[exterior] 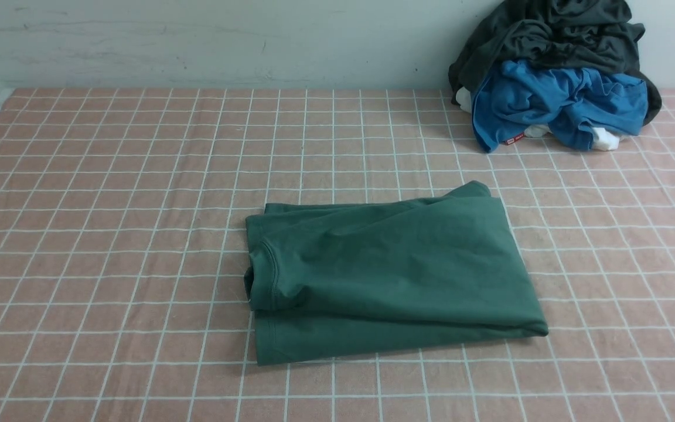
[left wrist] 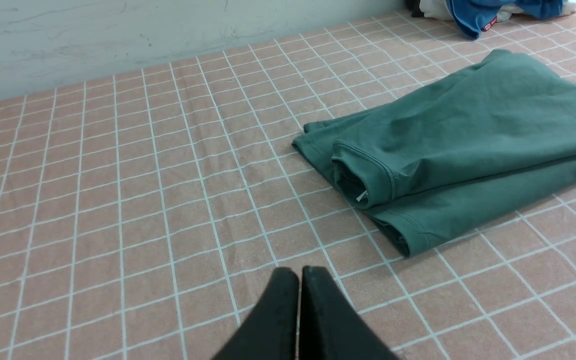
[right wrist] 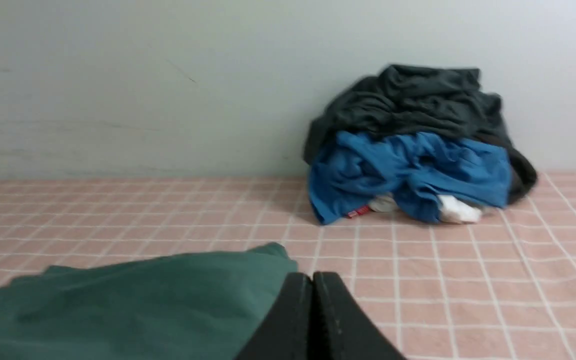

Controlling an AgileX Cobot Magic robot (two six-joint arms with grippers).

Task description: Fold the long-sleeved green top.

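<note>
Left claw [left wrist: 299, 272]: fingers pressed together with nothing between them, poised above bare worktop [left wrist: 118, 200] at the lower centre of the left wrist view, apart from the cloth. Right claw [right wrist: 313, 280]: likewise closed and empty, at the lower centre of the right wrist view, just beside the near edge of the green top [exterior: 390, 269]; it is held well above the table, not touching the fabric. Neither claw appears in the front view.

The green top lies at the centre of the front view as a compact, roughly rectangular bundle, its collar [exterior: 267, 272] turned toward the frame's left and a lower layer protruding along the bottom edge. The fold appears essentially complete. Any remaining step is best done by squaring the protruding lower layer under the upper one and smoothing the slack wrinkle near the collar, without dragging the stack.

A small white tag [left wrist: 362, 196] shows inside the collar; no writing on it is legible. In the upper right of the front view, a pile of clothes [exterior: 554, 76] holds a blue garment [exterior: 560, 105] bearing a red label [exterior: 514, 139], its text too small to read.
</note>
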